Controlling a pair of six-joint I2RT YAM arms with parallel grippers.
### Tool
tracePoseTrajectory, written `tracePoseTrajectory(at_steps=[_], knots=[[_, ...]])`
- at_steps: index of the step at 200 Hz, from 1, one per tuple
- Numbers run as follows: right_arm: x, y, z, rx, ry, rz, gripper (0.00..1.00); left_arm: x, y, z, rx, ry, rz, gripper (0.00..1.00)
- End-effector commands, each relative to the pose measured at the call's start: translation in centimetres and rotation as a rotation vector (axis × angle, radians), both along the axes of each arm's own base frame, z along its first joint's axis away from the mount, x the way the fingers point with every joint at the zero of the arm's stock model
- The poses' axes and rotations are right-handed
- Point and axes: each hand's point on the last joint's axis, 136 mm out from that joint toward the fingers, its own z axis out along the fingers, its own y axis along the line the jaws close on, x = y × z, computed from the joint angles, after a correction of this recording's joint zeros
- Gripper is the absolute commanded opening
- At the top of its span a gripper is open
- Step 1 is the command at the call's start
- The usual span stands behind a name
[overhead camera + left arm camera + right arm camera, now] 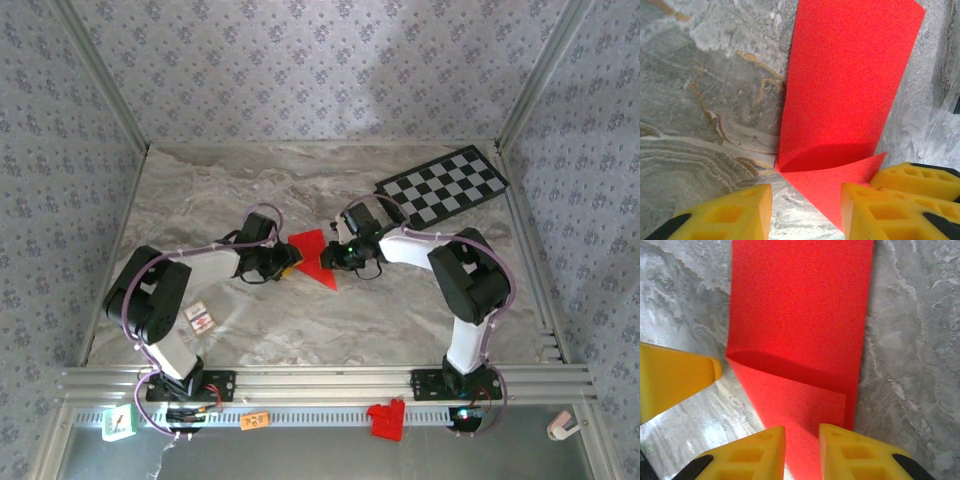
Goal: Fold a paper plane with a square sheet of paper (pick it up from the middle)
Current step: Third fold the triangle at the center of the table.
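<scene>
The marble table [300, 320] carries a checkered board [442, 186] at its far right corner, well apart from the work. Both arms reach in to the middle of the table, where the red sheet of paper [313, 255] lies flat on the stone between them.

The sheet [850, 85] is no longer a plain square: it reads as a long band with one end turned over in a slanted flap [790, 390], the crease soft and casting a shadow. It has a pointed end, but no clear centre crease and no wings, so I judge the plane to be at an early fold, with most of the shaping left to do.

The left gripper [806, 200] hangs low over the flap end with its jaws apart, holding nothing, one finger just beside the paper's corner. The right gripper [802, 437] sits over the flap with its jaws a narrow gap apart, red showing through, not clamped as far as I can see
</scene>
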Motion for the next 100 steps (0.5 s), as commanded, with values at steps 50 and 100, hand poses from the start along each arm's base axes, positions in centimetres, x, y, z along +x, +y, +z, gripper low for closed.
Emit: tracePoseTrajectory(at_steps=[50,100], knots=[[0.0,-0.7,-1.9,-0.069,0.044,-0.018,0.24,0.8,-1.4,-0.2,-0.085,0.009,-0.017,0.34],[0.0,-0.9,-2.1,-0.074,0.046,-0.019,0.23,1.2,-1.9,0.2,-0.157,-0.011,-0.024,0.28]])
